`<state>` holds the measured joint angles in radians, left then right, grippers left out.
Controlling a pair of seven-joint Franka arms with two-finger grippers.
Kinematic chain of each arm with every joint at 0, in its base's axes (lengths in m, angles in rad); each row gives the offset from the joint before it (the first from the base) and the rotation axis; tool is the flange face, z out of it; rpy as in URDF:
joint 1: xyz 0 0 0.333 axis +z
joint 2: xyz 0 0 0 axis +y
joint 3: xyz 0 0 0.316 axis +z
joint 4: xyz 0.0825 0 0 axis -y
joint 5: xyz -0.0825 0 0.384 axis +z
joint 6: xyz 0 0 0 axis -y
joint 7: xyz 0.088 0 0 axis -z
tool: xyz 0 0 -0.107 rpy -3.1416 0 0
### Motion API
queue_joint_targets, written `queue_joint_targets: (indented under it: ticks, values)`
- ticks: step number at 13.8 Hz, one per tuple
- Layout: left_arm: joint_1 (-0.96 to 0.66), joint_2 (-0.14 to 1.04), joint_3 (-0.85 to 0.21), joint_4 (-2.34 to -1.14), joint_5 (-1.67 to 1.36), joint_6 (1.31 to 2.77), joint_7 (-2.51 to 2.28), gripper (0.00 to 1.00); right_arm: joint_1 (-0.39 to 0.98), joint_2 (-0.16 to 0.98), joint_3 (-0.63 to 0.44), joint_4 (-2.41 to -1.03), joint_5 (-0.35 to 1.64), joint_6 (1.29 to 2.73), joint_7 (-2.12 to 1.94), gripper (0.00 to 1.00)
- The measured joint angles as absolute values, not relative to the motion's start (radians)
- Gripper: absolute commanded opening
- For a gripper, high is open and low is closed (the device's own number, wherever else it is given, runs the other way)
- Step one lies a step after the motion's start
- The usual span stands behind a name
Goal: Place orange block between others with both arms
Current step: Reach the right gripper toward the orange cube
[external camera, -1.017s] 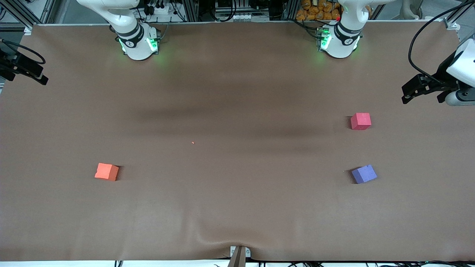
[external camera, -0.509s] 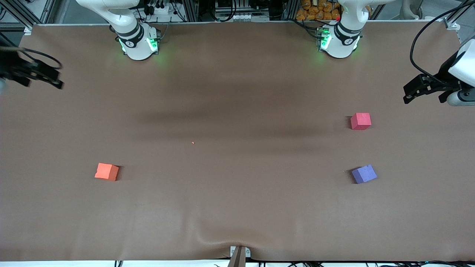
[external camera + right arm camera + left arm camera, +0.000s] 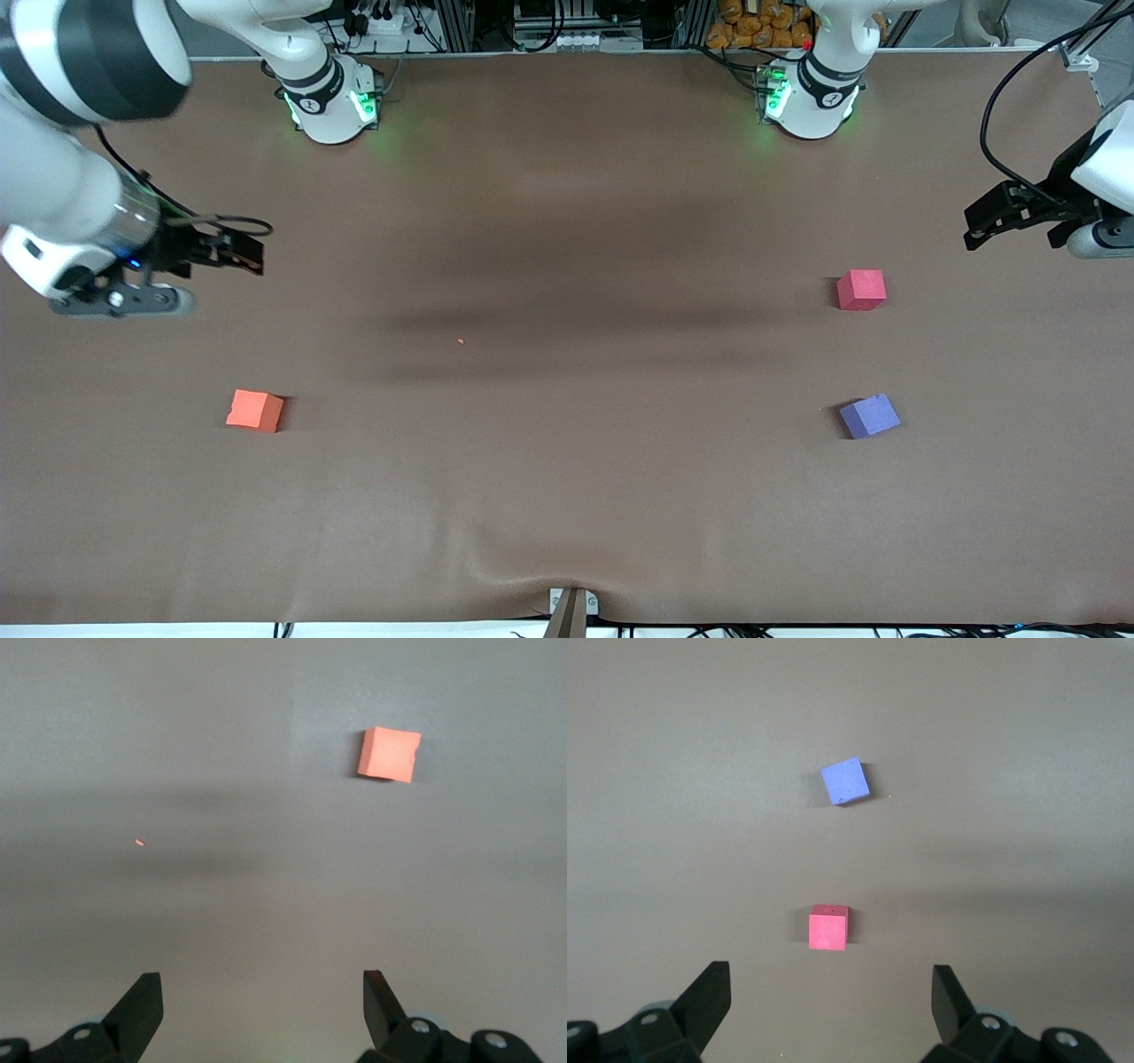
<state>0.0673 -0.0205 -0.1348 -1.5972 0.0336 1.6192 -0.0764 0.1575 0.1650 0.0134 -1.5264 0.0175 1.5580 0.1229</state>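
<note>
The orange block [image 3: 254, 410] [image 3: 388, 754] lies on the brown table toward the right arm's end. The others lie toward the left arm's end: a pinkish-red cube [image 3: 861, 290] [image 3: 828, 928] and, nearer the front camera, a purple-blue cube [image 3: 869, 416] [image 3: 845, 781], with a bare gap between them. My right gripper [image 3: 251, 254] [image 3: 262, 985] hangs open and empty over bare table, apart from the orange block. At the table's edge beside the pinkish-red cube, my left gripper [image 3: 976, 229] [image 3: 831, 979] is open with nothing in it.
A tiny orange crumb [image 3: 461, 341] [image 3: 140, 842] sits near the table's middle. The brown cover wrinkles at the front edge [image 3: 523, 567], where a metal clamp [image 3: 571, 607] sticks up. The two green-lit bases [image 3: 332, 102] [image 3: 811, 97] stand along the back edge.
The right arm has swung in from the table's end, bringing its gripper over the table closer to the orange block. The left gripper has barely shifted. The cubes have not moved.
</note>
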Motion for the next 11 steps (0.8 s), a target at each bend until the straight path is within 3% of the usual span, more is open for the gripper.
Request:
queue_joint_targets:
  ticks: [4,11]
  values:
    - [0.068,-0.02,-0.134,-1.597,0.034,1.619,-0.076,1.0,0.141,0.199,-0.006,-1.519,0.016,1.551,0.089,1.0]
    - [0.068,-0.014,-0.134,-1.598,0.034,1.619,-0.076,1.0,-0.036,0.456,-0.015,-1.527,0.017,1.609,0.049,1.0]
